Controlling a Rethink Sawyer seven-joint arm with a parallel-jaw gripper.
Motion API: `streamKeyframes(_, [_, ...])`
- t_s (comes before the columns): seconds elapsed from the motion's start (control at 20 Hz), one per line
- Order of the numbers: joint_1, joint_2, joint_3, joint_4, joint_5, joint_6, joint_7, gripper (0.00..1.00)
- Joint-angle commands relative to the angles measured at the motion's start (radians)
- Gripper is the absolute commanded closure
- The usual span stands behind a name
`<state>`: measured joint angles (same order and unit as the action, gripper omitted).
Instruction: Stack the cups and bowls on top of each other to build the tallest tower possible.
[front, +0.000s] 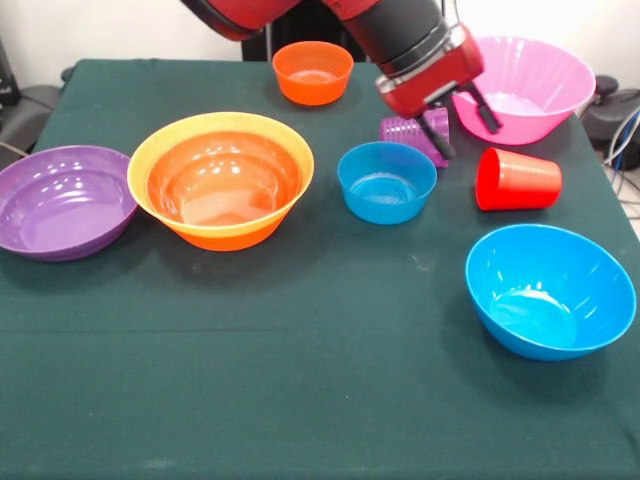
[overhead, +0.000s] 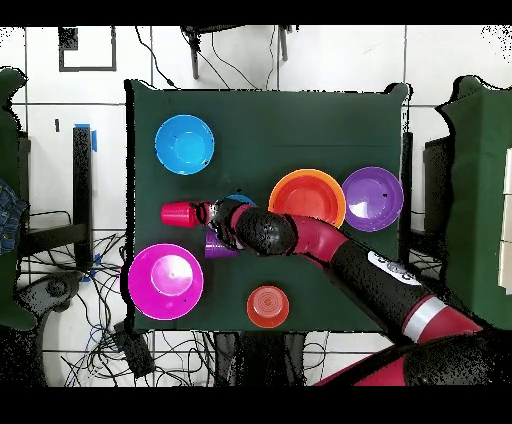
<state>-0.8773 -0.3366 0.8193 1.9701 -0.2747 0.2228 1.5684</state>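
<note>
While gripper (front: 462, 128) hangs w/ fingers spread, not pinching anything, purple cup (front: 410, 132) lies on its side just beside them. Relative to that cup: red cup (front: 517, 179) tipped over nearby, small blue bowl (front: 386, 181) adjacent, pink bowl (front: 525, 85) behind.

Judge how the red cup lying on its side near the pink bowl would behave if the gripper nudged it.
The red cup lies on its side, so it would probably roll, curving because it tapers. It looks like thin glossy plastic, likely light and slippery. Rolling could carry it toward the pink bowl close behind it.
</note>
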Motion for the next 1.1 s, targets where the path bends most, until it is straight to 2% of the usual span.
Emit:
streamKeyframes(0.05, [0.003, 0.019, 0.079, 0.017, -0.033, -0.033, 0.063, 0.00])
streamKeyframes(0.2, [0.003, 0.029, 0.081, 0.011, -0.042, -0.050, 0.066, 0.00])
streamKeyframes(0.45, [0.032, 0.087, 0.021, -0.059, -0.083, -0.074, 0.038, 0.00])
streamKeyframes(0.65, [0.045, 0.123, 0.002, -0.096, -0.103, -0.087, 0.027, 0.00])
streamKeyframes(0.85, [0.079, 0.085, -0.043, -0.112, -0.101, -0.075, 0.053, 0.00])
streamKeyframes(1.1, [0.077, 0.089, -0.040, -0.113, -0.101, -0.069, 0.054, 0.00])
